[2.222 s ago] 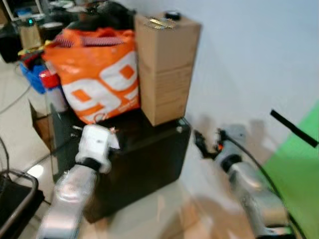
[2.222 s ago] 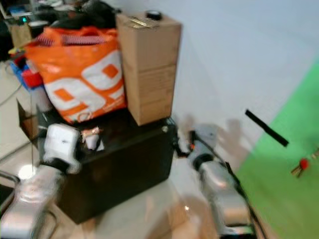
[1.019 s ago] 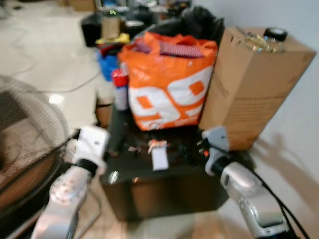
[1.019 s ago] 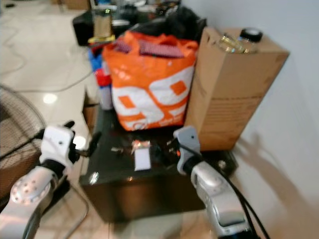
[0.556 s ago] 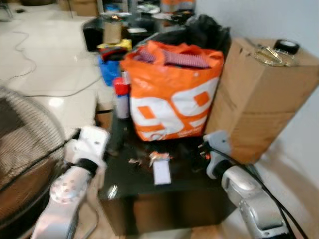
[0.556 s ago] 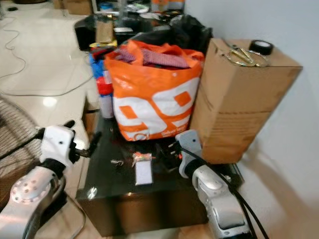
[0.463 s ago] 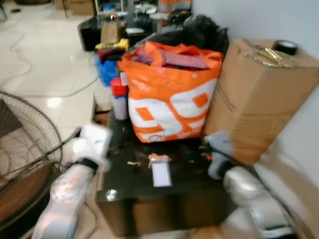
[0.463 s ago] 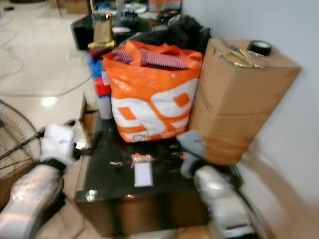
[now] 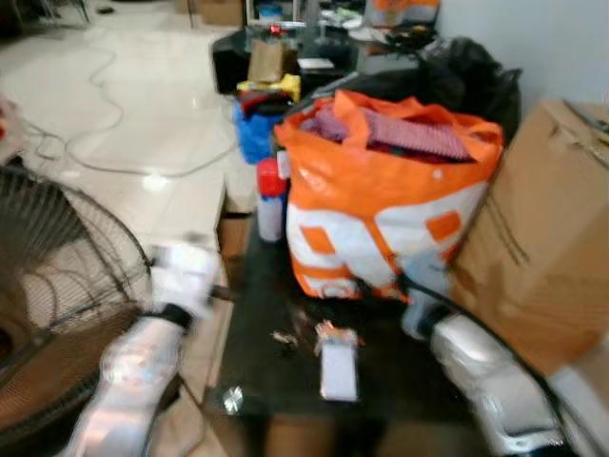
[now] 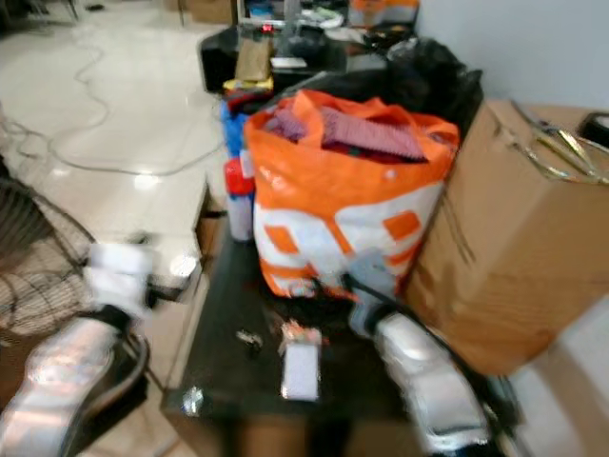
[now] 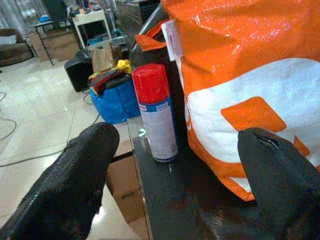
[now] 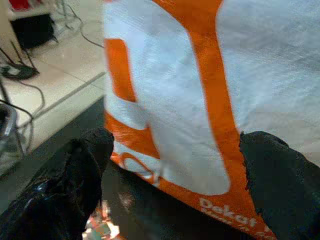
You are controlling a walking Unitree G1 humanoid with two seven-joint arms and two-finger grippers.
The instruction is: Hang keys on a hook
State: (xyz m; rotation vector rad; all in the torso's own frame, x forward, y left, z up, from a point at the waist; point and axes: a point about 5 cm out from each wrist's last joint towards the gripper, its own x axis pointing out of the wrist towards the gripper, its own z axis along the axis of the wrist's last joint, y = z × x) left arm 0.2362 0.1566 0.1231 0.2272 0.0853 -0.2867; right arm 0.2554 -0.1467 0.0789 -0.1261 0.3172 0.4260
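A small bunch of keys (image 9: 284,337) lies on the black table (image 9: 252,367), beside an orange tag (image 9: 333,335) and a white card (image 9: 338,371). My left gripper (image 11: 172,165) is open and empty at the table's left edge, pointing toward a spray can and the orange bag. My right gripper (image 12: 170,165) is open too, held well above the table in front of the orange bag (image 12: 165,100), just right of the keys. The orange tag (image 12: 97,227) glints below one right fingertip. In the head views both arms are blurred.
A full orange bag (image 9: 390,209) stands at the back of the table, a tall cardboard box (image 9: 552,267) to its right. A red-capped spray can (image 11: 157,115) stands left of the bag. A floor fan (image 9: 57,286) is at my left, and cables lie on the tiled floor.
The whole picture has shifted right and grown: the camera turned left and came closer. The keys and card lie where they were. Both grippers stay open.
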